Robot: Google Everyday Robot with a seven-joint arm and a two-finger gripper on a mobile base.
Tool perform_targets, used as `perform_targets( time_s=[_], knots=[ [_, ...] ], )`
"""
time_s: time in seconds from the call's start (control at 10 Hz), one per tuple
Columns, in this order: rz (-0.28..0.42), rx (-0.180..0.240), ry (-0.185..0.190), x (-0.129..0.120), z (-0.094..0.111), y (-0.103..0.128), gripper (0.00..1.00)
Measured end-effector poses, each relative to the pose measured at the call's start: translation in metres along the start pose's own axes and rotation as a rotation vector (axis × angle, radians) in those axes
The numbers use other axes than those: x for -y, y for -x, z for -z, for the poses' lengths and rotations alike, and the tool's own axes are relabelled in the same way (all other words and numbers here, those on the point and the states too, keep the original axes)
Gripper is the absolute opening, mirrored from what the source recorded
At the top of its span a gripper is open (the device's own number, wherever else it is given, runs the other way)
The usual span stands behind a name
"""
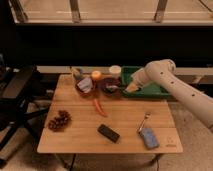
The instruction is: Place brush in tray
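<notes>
Along the bench's far edge, right of centre, the gripper [131, 88] hangs at the left wall of the green rectangular plastic tray [150, 92]; whether it grips cannot be told. The slim black-handled brush [115, 87] lies over the round maroon bowl [106, 91] just beside it, probably positioned for transfer across that wall.

No legible text, label, brand, number or sign anywhere, gripper [127, 88] at the left wall of the green tray [129, 73], maroon bowl [108, 89] just left of the jaws, both unmarked
</notes>
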Motion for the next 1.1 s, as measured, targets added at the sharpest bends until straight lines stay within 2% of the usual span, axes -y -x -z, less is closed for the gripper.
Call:
perform_targets(
  time_s=[0.3, 0.5, 0.7, 1.1],
  knots=[
    [0.026, 0.005, 0.043, 0.000, -0.022, 0.010, 0.65],
    [0.036, 0.010, 0.089, -0.003, -0.038, 0.014, 0.65],
    [0.058, 0.012, 0.136, -0.007, -0.046, 0.020, 0.65],
    [0.060, 0.011, 0.137, -0.008, -0.046, 0.019, 0.65]
  ],
)
